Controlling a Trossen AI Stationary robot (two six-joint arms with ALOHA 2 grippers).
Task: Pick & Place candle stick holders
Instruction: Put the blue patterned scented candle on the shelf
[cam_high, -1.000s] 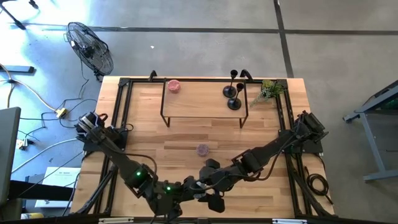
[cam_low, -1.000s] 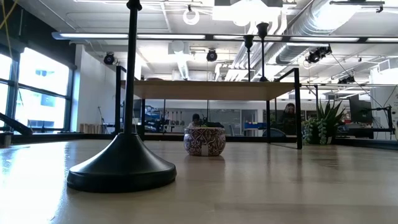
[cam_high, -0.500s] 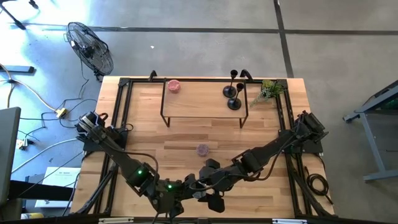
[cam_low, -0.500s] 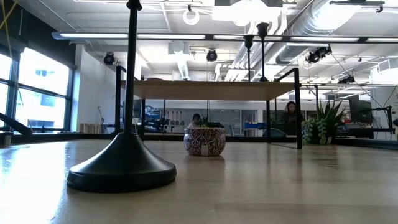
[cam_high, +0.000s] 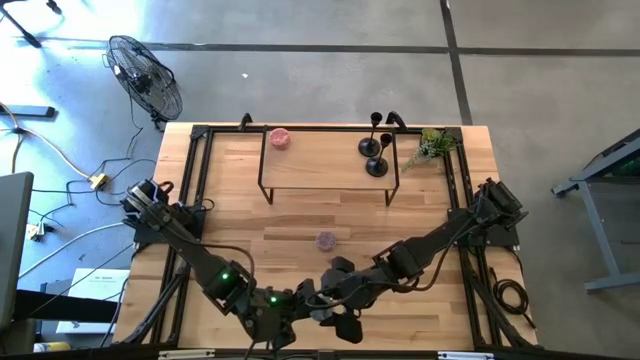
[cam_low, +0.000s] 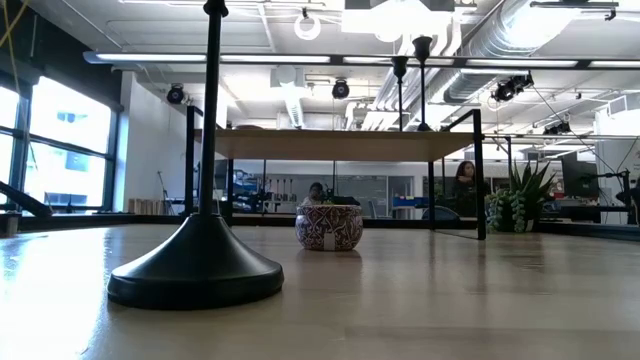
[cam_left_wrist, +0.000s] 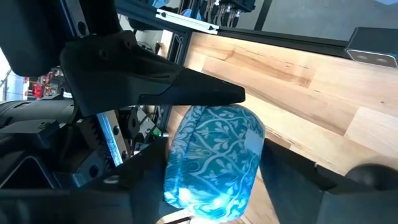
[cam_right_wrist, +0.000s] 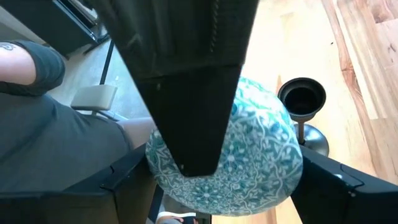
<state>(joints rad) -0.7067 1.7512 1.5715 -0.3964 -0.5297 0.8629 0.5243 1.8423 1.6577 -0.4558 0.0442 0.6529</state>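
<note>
While fingers of the right gripper (cam_right_wrist: 227, 171) pinch a blue jar (cam_right_wrist: 264, 134), the left gripper (cam_left_wrist: 208, 146) flanks it, grip unclear.

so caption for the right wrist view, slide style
Right claw around a teal patterned round object, one black candle stick holder standing on the wooden table just beyond it.
</note>
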